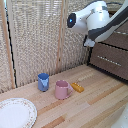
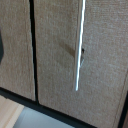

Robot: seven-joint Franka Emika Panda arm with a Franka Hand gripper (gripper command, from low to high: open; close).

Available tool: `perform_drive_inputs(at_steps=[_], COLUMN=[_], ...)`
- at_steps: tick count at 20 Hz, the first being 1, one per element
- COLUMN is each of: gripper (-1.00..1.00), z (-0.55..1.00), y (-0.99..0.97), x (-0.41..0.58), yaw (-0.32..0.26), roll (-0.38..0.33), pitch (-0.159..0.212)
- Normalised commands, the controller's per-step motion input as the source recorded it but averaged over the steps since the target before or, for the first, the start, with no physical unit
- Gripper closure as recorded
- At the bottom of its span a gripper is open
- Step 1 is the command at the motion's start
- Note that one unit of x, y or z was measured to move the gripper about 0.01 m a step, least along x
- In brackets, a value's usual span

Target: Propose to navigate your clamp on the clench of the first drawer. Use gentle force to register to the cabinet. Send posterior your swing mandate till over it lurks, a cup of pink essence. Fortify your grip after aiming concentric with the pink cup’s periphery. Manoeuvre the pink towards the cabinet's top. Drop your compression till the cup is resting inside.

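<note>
Two cups sit on the wooden table [image 1: 100,102]: the pink cup [image 1: 62,89] upright near the middle, the blue cup [image 1: 43,81] just beside it toward the exterior view's left. A small orange thing [image 1: 77,87] lies close on the pink cup's other side, and a patterned plate [image 1: 15,113] rests at the near corner. The cabinet [image 1: 114,56] stands at the exterior view's right, and a drawer handle [image 1: 107,59] shows as a pale bar. The arm [image 1: 95,21] hangs high near the cabinet. Its clamp shows just below the arm, and it stands wide open and holds nothing. The wrist view shows mostly the cabinet's drawer fronts [image 2: 55,50]. From here, a descent onto the pink cup risks knocking the blue cup or the orange thing, since both crowd it.
</note>
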Motion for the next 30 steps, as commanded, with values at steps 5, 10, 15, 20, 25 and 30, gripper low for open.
perform_drive_inputs(at_steps=[5, 10, 15, 20, 25, 30], gripper=[-1.00, -1.00, -1.00, -1.00, -1.00, 1.00], z=[-0.10, 0.00, 0.01, -0.01, -0.01, 0.02], y=[-0.62, -0.63, -0.62, -0.58, -0.45, -0.23], x=[-0.254, -0.342, -0.277, -0.019, 0.020, 0.057], yaw=[0.150, 0.117, 0.119, 0.153, 0.226, 0.107], roll=[-0.075, -0.104, -0.126, -0.146, -0.110, -0.033], pitch=[0.000, -0.003, -0.010, 0.000, 0.000, 0.028])
